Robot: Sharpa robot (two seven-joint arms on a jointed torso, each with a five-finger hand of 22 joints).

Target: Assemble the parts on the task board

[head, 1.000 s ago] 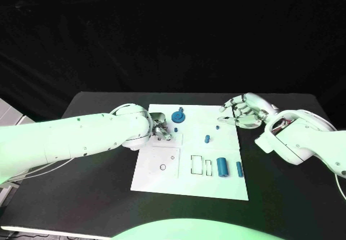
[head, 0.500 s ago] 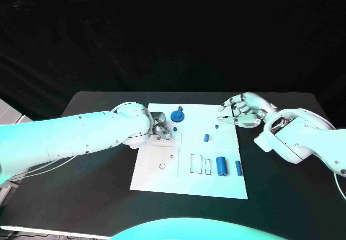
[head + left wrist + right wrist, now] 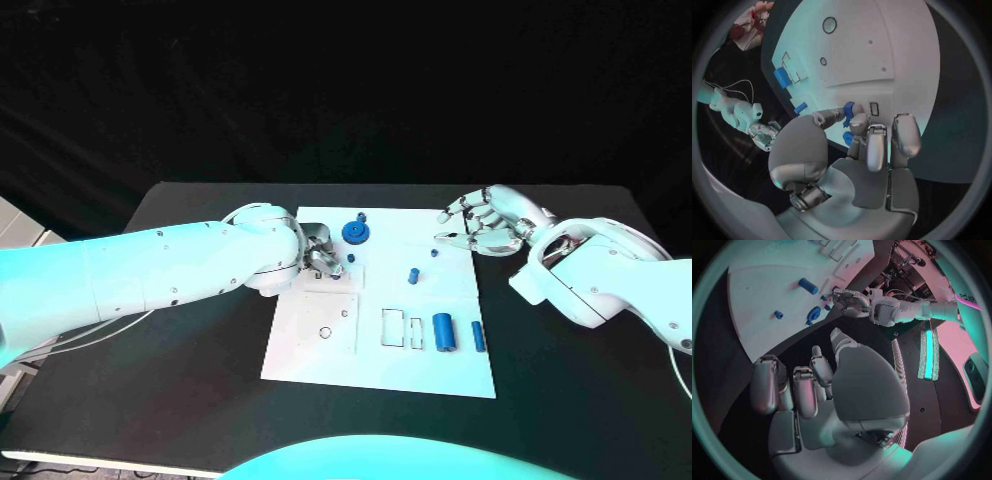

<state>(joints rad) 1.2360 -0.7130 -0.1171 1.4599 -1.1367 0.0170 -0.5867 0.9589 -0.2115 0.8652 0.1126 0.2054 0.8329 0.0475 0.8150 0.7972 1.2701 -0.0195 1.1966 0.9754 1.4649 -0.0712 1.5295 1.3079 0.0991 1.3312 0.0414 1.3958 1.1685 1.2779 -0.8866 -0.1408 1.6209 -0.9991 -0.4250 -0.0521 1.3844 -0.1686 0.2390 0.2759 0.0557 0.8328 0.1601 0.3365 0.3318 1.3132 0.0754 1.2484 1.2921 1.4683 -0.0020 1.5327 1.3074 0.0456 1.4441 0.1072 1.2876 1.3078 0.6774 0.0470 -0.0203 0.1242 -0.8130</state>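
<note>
The white task board (image 3: 433, 370) lies mid-table. My left hand (image 3: 320, 258) is over its left far part, and thumb and finger pinch a small blue part (image 3: 848, 107) just above the plate; a second blue bit (image 3: 847, 137) shows under the fingers. A blue round part with a peg (image 3: 356, 234) stands just beyond this hand. My right hand (image 3: 483, 222) hovers at the board's far right edge, fingers loosely bent and apart, holding nothing. Two small blue pegs (image 3: 414, 277) (image 3: 434, 254) stand mid-board. A blue cylinder (image 3: 444, 333) and a thin blue bar (image 3: 477, 337) lie at the right.
Empty rectangular slots (image 3: 392, 328) sit left of the blue cylinder. A square recess with a small hole (image 3: 326, 333) is on the board's near left. Black table (image 3: 188, 400) surrounds the board. The right wrist view shows the board (image 3: 761, 285), cylinder (image 3: 807, 286) and left hand (image 3: 848, 300).
The left hand's fingers have stayed as they were over the small blue part. The right hand has stayed where it was.
</note>
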